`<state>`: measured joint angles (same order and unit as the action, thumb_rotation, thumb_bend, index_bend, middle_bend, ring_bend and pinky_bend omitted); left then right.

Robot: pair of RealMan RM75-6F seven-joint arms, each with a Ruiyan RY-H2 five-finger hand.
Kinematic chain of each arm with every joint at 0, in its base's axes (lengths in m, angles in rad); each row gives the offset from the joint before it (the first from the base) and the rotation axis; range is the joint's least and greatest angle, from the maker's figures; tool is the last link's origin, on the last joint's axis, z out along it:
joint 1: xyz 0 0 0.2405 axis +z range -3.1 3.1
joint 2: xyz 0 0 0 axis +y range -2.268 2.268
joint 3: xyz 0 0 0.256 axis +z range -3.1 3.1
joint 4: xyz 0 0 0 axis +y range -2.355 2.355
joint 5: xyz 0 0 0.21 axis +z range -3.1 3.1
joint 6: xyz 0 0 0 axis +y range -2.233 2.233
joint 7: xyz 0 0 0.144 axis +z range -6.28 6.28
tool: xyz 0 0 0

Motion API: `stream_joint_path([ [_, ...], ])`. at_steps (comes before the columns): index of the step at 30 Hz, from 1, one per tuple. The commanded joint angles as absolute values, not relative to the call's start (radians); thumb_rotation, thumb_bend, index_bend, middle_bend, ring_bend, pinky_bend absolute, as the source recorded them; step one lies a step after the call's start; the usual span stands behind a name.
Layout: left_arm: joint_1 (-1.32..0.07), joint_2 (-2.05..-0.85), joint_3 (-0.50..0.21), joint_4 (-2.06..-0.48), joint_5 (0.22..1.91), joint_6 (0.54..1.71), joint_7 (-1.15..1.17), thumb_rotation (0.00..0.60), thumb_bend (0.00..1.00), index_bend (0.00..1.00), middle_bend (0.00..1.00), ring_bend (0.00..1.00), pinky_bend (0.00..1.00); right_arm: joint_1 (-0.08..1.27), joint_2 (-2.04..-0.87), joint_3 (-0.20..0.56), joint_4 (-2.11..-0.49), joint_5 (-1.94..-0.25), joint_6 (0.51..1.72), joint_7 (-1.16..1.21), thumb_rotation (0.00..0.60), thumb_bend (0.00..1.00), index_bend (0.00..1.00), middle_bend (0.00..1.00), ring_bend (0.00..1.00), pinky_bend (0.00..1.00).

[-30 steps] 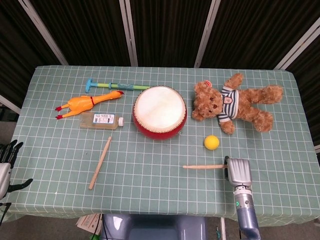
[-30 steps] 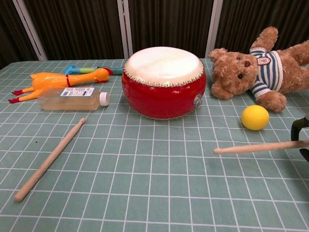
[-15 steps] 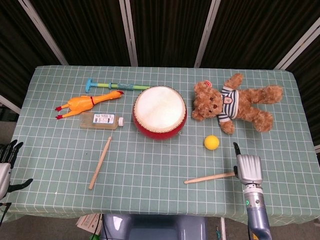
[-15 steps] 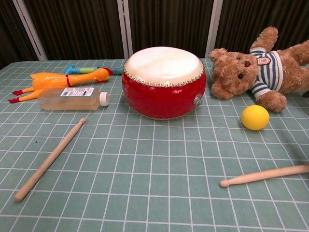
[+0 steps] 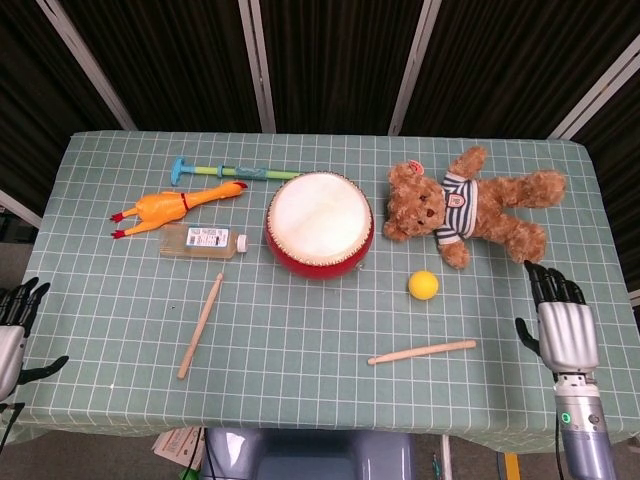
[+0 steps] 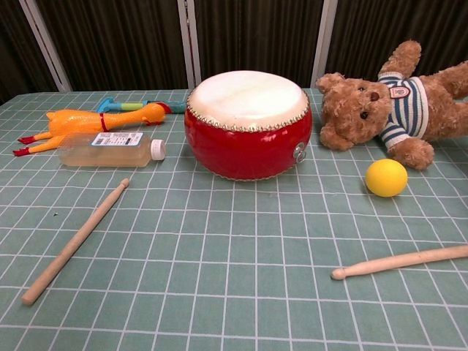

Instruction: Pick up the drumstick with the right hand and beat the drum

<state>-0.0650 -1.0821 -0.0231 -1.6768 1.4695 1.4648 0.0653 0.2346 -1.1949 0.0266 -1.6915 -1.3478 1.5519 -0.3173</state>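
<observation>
The robot's right hand [image 5: 565,328] hovers empty at the table's right edge, fingers spread wide and pointing away from the robot, well apart from the drumstick [image 5: 421,352] that lies flat on the green checked tablecloth [image 5: 300,330] between that hand and the table's middle, its rounded tip pointing toward the robot's left. The red drum [image 5: 319,224] with its pale skin stands upright beyond it, near the table's centre; a second drumstick [image 5: 201,325] lies on the left side, out of the right hand's easy reach. The left hand [image 5: 14,330] shows at the far left edge holding nothing, fingers apart. With the stick lying flat on cloth, the hand may struggle to get fingers under it, and a glancing touch could roll it toward the near edge; a grip taken too close to one end would likely leave the stick unbalanced for the beat. A yellow ball [image 5: 423,284] and a teddy bear [image 5: 470,205] in a striped jumper lie near the swing path to the drum and could be knocked. A clear plastic bottle [image 5: 203,241] beside a rubber chicken [image 5: 175,207] carries a white label, its print too small to read.
</observation>
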Motion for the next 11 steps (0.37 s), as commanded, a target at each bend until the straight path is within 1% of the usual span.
stream_joint_path([
  [1,-0.065,-1.088,-0.021,-1.662,1.482,1.476,0.084,0.6,0.01,0.0,0.0,0.0,0.03,0.187,-1.162,0.0,-1.642,-1.414,1.603,-0.25,0.6,0.3,0.0,0.0,0.0,0.07],
  [5,-0.064,-1.095,-0.024,-1.651,1.488,1.486,0.093,0.6,0.01,0.0,0.0,0.0,0.03,0.165,-1.173,0.003,-1.595,-1.433,1.622,-0.197,0.6,0.29,0.0,0.0,0.0,0.06],
  [11,-0.061,-1.103,-0.027,-1.635,1.502,1.507,0.079,0.6,0.01,0.0,0.0,0.0,0.03,0.162,-1.183,0.019,-1.585,-1.421,1.584,-0.158,0.6,0.29,0.0,0.0,0.0,0.06],
])
